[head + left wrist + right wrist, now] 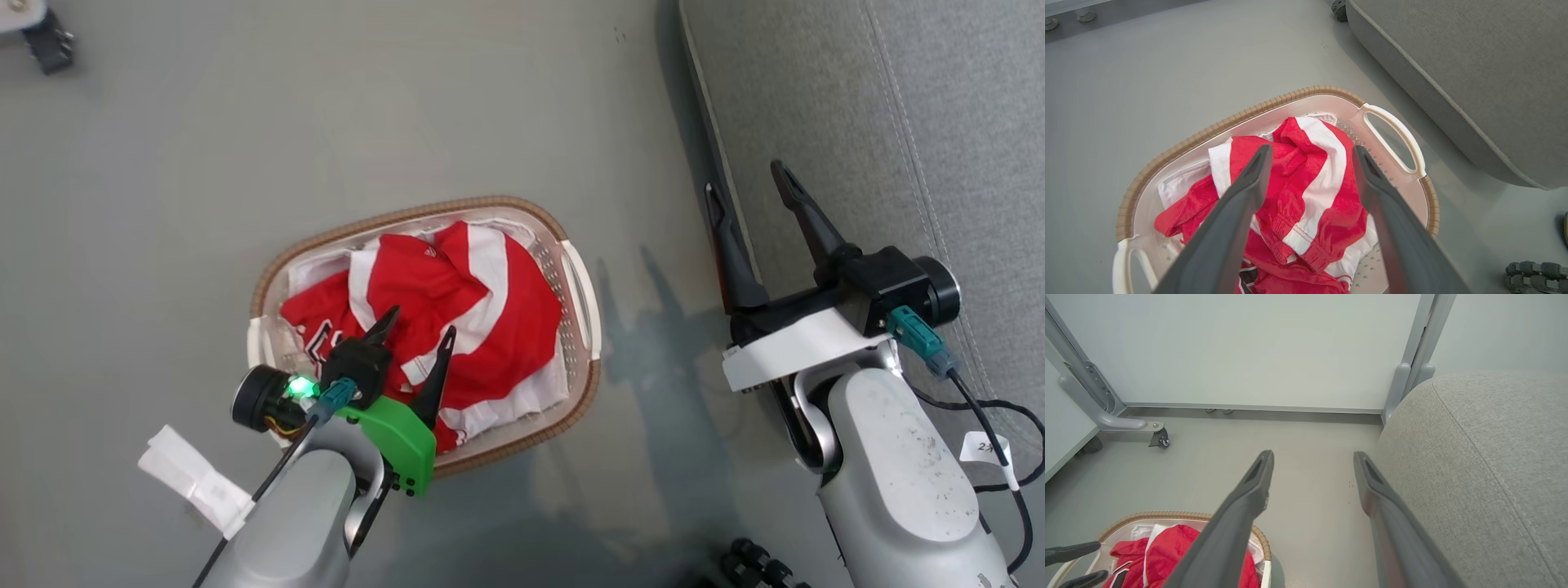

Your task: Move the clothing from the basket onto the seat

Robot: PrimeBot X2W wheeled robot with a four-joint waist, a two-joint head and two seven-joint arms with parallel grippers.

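On the floor (245,122): carrying the basket (482,201) at centre-left, lying plain grey all round it.
Basket: sitting upright, pointing one white handle (584,302) right toward the seat (898,122), keeping a strip of floor between itself and that cushion.
Clothing (457,294): lying heaped and crumpled inside the basket, red with broad white stripes, piling up about level with the basket's top, showing dark lettering at the near-left; all of it in the basket.
White sheet (314,268): peeking out from under the red at the far-left and near-right of the basket.
Left gripper (420,321): hanging over the near-left part of the heap, pointing its fingers (439,367) far and a touch right, holding its jaws wide apart, gripping nothing; touching the cloth or not, hard telling.
Right gripper (743,178): hovering at the right, beside the seat's left edge and well apart from the basket, spreading wide, holding nothing at all.
Seat: taking up the far-right, grey fabric, showing a stitched seam and turning a rounded edge toward the basket.
Caster (1160,440): sitting at the far-left by a pale wall panel (1249,347), well apart from the basket.
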